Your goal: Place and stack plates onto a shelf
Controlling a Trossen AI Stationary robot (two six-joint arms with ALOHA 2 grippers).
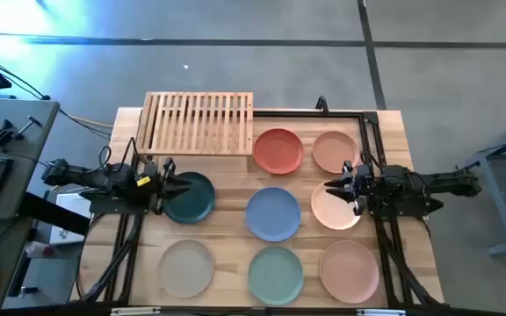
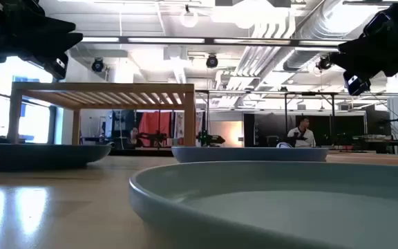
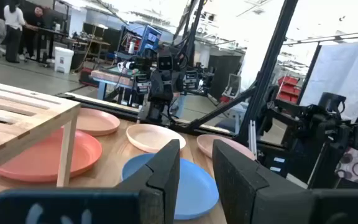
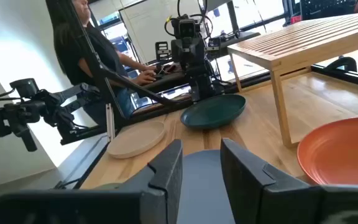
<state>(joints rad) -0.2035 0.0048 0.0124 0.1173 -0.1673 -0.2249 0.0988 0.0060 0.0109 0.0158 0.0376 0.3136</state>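
Shelf [image 1: 197, 122] lies lengthwise along the far edge; both arms' fingers stand narrowly parted, empty.

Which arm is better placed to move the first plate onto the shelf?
Probably the left. Its gripper hangs with open fingers at the dark teal plate, just in front of the shelf. The right gripper waits across the table.

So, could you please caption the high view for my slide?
Eight plates on the table, wooden shelf bare; left gripper and right gripper hover open.
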